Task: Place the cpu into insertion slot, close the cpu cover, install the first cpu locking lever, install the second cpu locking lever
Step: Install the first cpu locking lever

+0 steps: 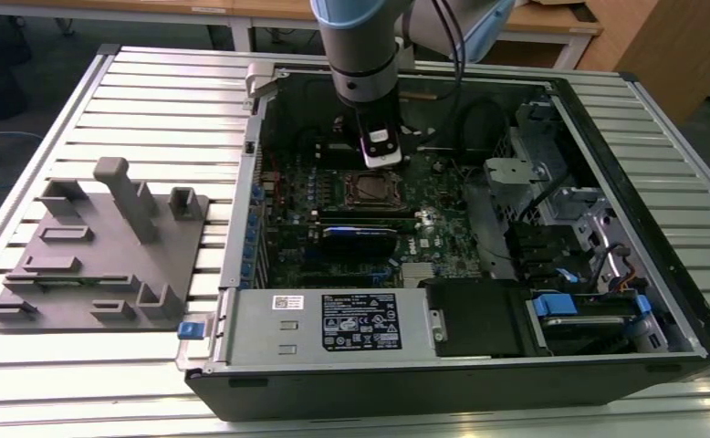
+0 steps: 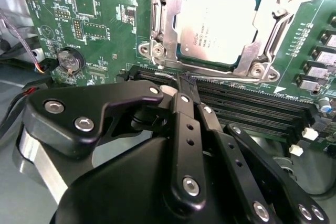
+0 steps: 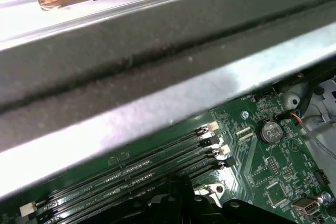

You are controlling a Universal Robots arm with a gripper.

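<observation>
A ribbed aluminium tabletop (image 1: 148, 100) carries an open black computer tower case (image 1: 647, 274) lying on its side, with a grey moulded fixture tray (image 1: 88, 265) beside it on the exterior view's left. Inside the case lies the green motherboard (image 2: 100, 19).

The small flat square cpu with its dull grey metal top (image 2: 218, 22) already sits in the square silvery-rimmed insertion slot (image 1: 375, 187), and the thin silvery cpu cover frame (image 2: 165, 19) appears to lie down around it, its window showing the chip; whether any locking lever is latched cannot be told.

The black gripper (image 2: 185, 86) hangs from the arm just above the board, its fingers (image 2: 184, 114) pressed together to a narrow tip and holding nothing. In the second wrist view that tip hovers over the long black memory slots (image 2: 252, 106), which run between gripper and socket. The cpu lies just beyond these slots from the fingertip. In the exterior view the gripper stands close to the socket's far edge, toward the case's back wall.
</observation>
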